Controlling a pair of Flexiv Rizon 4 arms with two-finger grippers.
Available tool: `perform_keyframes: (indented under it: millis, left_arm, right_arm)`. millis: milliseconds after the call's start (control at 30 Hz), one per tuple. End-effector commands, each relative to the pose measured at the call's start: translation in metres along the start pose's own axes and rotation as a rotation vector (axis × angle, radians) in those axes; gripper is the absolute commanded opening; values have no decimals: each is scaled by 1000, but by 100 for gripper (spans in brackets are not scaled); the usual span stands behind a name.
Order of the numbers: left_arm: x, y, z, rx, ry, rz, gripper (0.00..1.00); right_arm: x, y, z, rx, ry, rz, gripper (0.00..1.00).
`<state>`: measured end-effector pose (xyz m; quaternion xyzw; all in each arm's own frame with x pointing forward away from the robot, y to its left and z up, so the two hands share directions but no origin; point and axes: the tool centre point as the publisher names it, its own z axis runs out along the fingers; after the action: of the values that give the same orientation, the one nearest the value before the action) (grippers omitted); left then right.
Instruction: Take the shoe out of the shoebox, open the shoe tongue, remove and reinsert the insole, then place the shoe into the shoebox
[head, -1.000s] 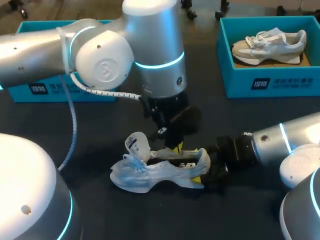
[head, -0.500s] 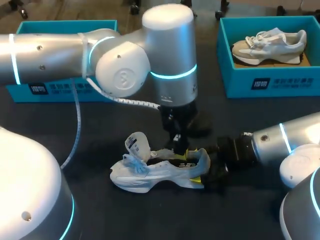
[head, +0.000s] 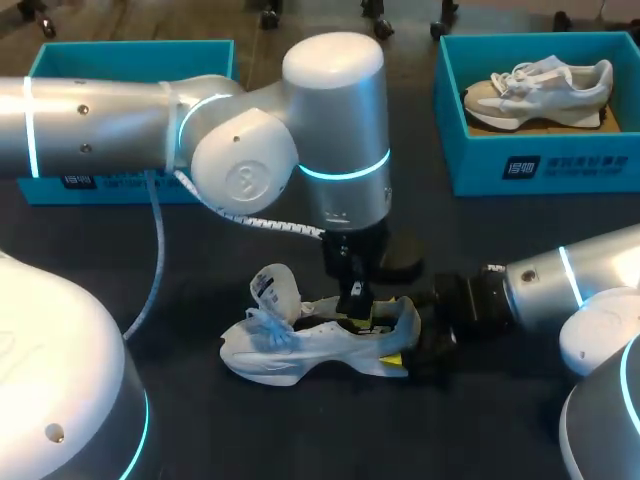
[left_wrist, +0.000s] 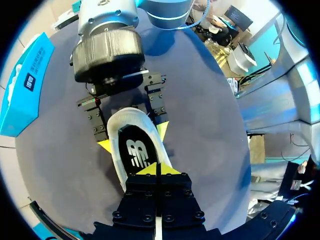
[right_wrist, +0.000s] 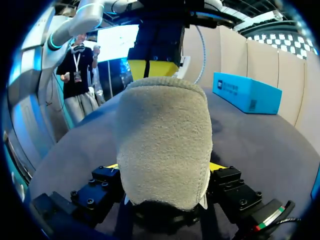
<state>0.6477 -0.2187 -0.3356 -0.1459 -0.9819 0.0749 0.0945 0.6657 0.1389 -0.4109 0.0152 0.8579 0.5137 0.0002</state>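
Dark table (head: 200, 430): left arm (head: 335, 150) vertical, left gripper (head: 356, 303) tips pressed together, touching insole (left_wrist: 134, 152); right gripper (head: 402, 342) clamps shoe (head: 290, 345) heel.

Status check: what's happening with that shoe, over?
Right gripper shut on shoe heel. Left gripper shut, tips down at the insole. Shoe on table, tongue up. Nothing blocking.

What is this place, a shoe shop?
Probably a robot lab, not a shop: the left arm and right arm work at a dark table, the right gripper clamps a white shoe, with a blue shoebox behind.
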Motion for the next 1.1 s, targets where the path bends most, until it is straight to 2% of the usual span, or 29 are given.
perform_keyframes:
  millis: [33,133,333,367,400,900,1100]
  left_arm:
    - [0,4,2,9,-1,2,0]
    - [0,4,2,9,-1,2,0]
    - [1,11,21,-21,39,-13,0]
    - [1,14,25,-25,77,-54,0]
    - [3,17,25,-43,116,-85,0]
    - [3,17,25,-43,116,-85,0]
    - [1,26,30,-49,155,-112,0]
  right_arm:
    - [0,2,0,6,0,0,0]
    - [0,2,0,6,0,0,0]
    - [0,2,0,6,0,0,0]
    - [0,2,0,6,0,0,0]
    - [0,2,0,6,0,0,0]
    - [0,2,0,6,0,0,0]
    - [0,2,0,6,0,0,0]
